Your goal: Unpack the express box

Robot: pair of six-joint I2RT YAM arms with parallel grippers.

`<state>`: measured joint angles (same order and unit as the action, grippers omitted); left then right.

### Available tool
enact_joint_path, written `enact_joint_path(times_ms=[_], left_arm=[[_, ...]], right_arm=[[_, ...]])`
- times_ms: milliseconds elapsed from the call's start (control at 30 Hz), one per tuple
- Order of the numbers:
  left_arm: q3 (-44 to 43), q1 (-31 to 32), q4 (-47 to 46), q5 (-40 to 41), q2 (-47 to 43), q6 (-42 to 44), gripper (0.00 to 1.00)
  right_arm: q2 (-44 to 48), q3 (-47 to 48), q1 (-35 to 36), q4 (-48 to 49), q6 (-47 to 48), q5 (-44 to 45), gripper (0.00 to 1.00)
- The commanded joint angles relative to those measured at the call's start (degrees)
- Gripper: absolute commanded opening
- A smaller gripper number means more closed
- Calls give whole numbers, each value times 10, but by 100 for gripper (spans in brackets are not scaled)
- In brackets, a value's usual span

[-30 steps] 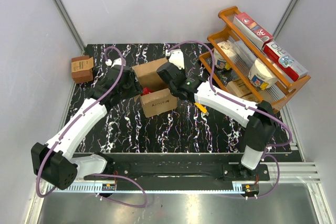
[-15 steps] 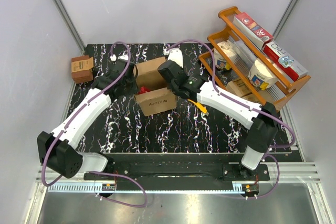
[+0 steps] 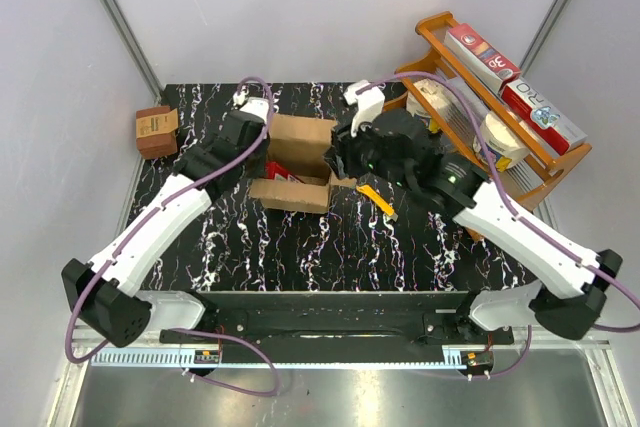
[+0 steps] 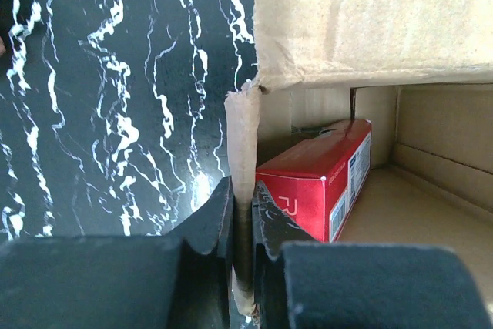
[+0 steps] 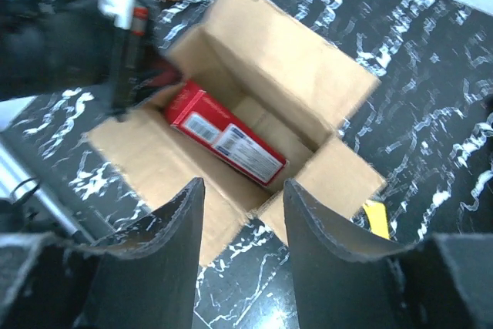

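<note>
The express box [image 3: 303, 137] stands open in the middle of the black marbled table, its flaps spread out. Inside lies a red carton [image 5: 227, 141], also visible in the left wrist view [image 4: 316, 182]. My left gripper [image 4: 243, 190] is shut on the thin edge of the box's left flap [image 4: 240, 136]; from above it sits at the box's left side [image 3: 258, 155]. Above the box's right side, my right gripper [image 5: 243, 186] hovers open with nothing between its fingers, and from above it is at the right flap [image 3: 336, 161].
A yellow item [image 3: 378, 197] lies on the table just right of the box. A small darker brown box [image 3: 157, 130] sits at the far left edge. An orange rack [image 3: 440, 32] full of goods stands at the back right.
My left gripper has closed on the left flap. My right gripper has opened and drawn back to the right and upward. The box's flaps now lie spread open.
</note>
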<state>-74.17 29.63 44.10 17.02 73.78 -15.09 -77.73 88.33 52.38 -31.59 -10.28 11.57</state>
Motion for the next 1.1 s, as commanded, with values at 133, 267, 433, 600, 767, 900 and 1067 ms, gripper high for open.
enact_joint_path(times_ms=[133,267,433,600,767,900,1067], left_arm=[[81,55,-178,94,-74,129,0],[111,59,-224,96,-97,147,0],[139,68,-270,88,-122,221,0],[146,75,-304,92,-141,278,0],[146,82,-324,76,-152,295,0],[133,95,-326,64,-157,316,0],[126,108,-324,44,-161,327,7]], right_arm=[[-9,-78,4,65,87,-194,41],[-31,-116,4,101,85,-199,40],[-53,-149,4,153,78,-203,44],[-69,-180,4,182,52,-144,45],[-85,-208,4,210,33,-131,44],[-106,-214,3,215,10,-127,43],[-142,-210,1,232,-10,-143,43]])
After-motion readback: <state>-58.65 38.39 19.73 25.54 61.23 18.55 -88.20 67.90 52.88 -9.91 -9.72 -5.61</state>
